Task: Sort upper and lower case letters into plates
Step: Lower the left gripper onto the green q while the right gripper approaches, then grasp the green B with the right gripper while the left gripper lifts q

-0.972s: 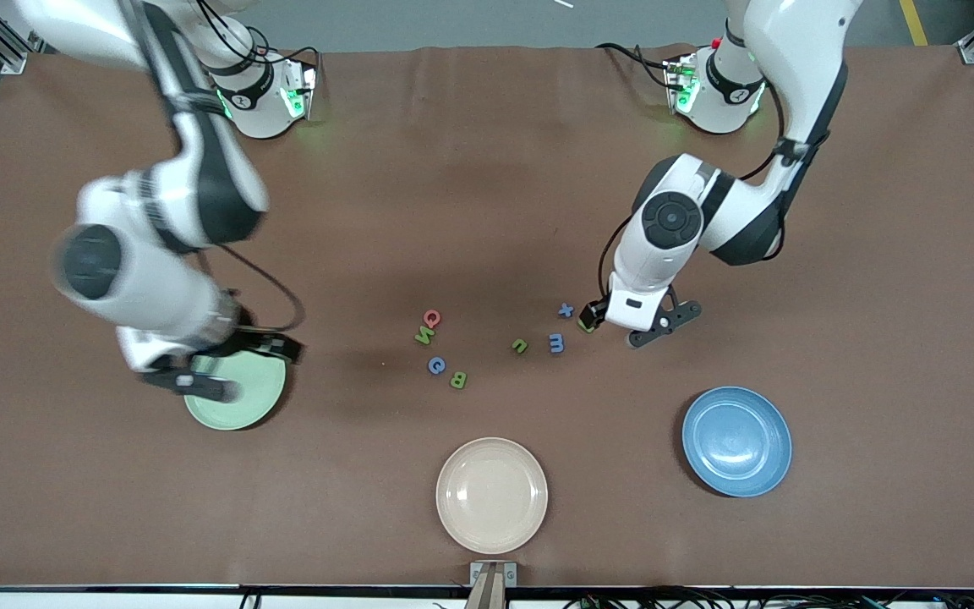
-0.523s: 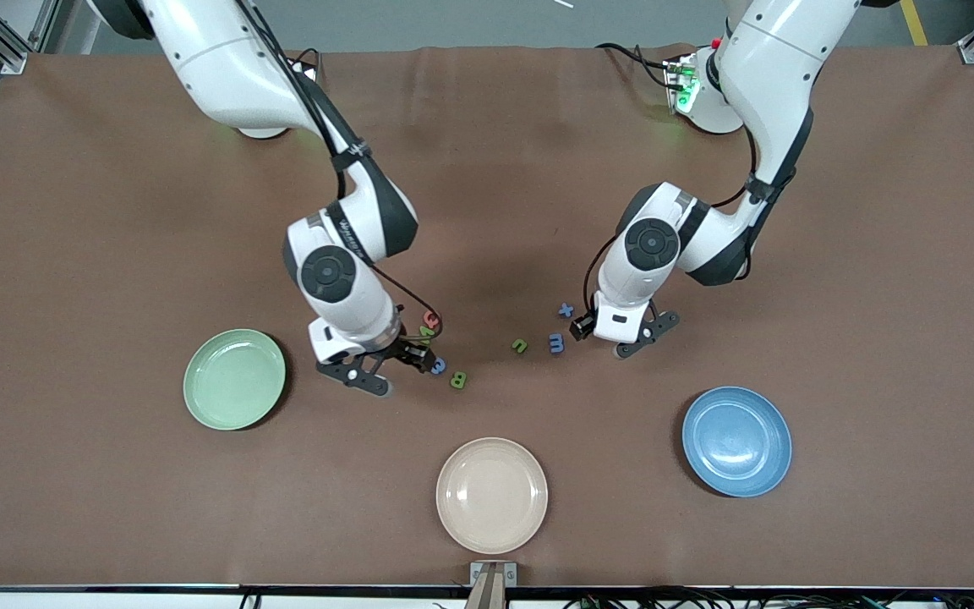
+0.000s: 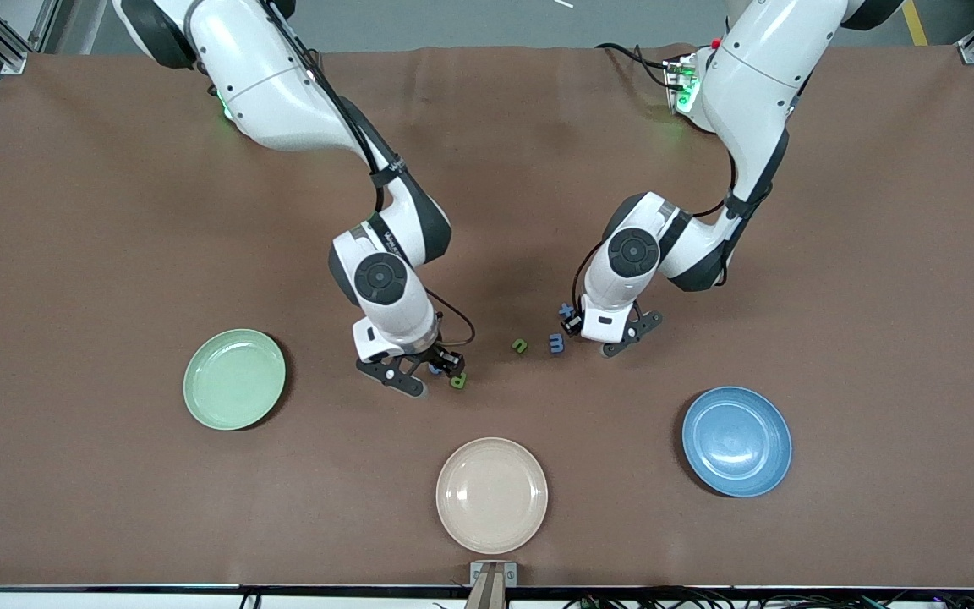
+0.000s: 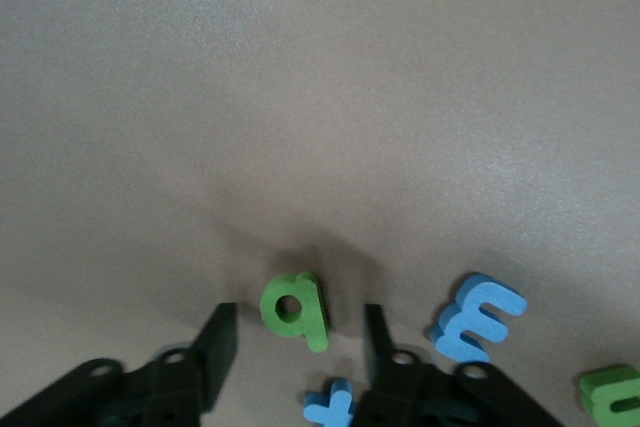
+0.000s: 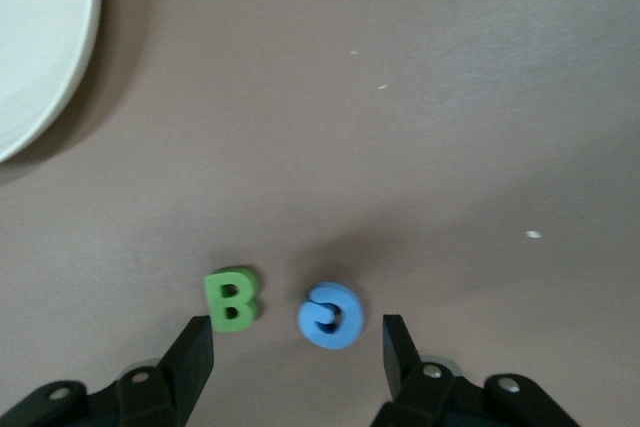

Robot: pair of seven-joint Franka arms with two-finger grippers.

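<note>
Fingers (image 5: 195,357) of the right gripper (image 5: 290,352) stand spread apart low over the worktop (image 3: 115,211), with a blue G (image 5: 330,315) between them and a green B (image 5: 232,299) just beside it, close to one finger. Neither letter is grasped. Spread as well are the left gripper's (image 4: 295,347) fingers (image 4: 218,342), low over a green q (image 4: 296,309) that lies between them untouched, with a blue x (image 4: 332,405) and a blue m (image 4: 480,317) close by and a green n (image 3: 520,345) near the m. Well apart from the letters, the mint green plate (image 3: 234,379) sits toward the right arm's end of the worktop and the blue plate (image 3: 736,441) toward the left arm's end. Between them, nearer the front camera, lies a beige plate (image 3: 492,495). No letters lie in any plate.
</note>
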